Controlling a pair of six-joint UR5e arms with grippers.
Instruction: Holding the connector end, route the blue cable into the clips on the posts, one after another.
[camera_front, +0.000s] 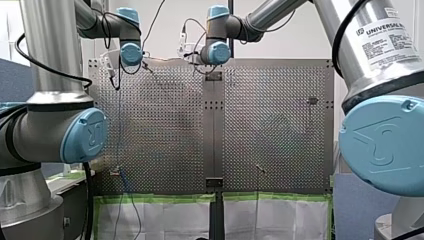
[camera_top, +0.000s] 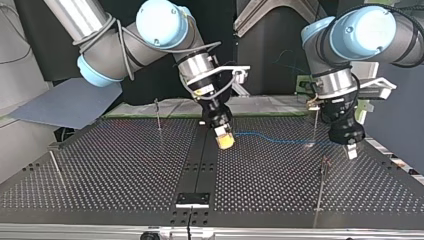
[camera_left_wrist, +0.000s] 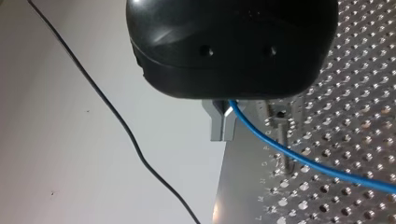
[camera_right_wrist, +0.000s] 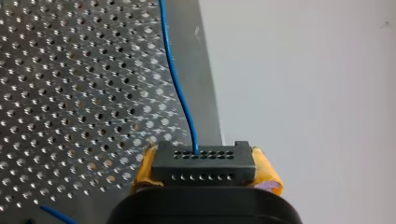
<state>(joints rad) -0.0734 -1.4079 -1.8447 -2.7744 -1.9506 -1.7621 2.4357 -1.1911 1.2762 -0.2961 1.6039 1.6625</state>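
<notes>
My right gripper (camera_right_wrist: 204, 171) has yellow pads and is shut on a black connector (camera_right_wrist: 203, 158). The blue cable (camera_right_wrist: 180, 93) leaves the connector's face and runs ahead over the perforated table. In the top view this gripper (camera_top: 225, 141) hangs just above the table's middle strip. From it the cable (camera_top: 280, 141) stretches across to my left gripper (camera_top: 351, 150) at the view's right. In the left wrist view my left gripper's (camera_left_wrist: 223, 133) metal fingers are shut on the cable (camera_left_wrist: 299, 156), beside a thin post (camera_left_wrist: 282, 135).
Thin clip posts stand on the table: one (camera_top: 322, 182) near my left gripper, one (camera_top: 316, 120) behind it, and two (camera_top: 158, 114) (camera_top: 55, 167) at the top view's left. A black bracket (camera_top: 193, 199) sits on the middle strip. Green-taped white sheets (camera_front: 165, 215) hang below the table's edge.
</notes>
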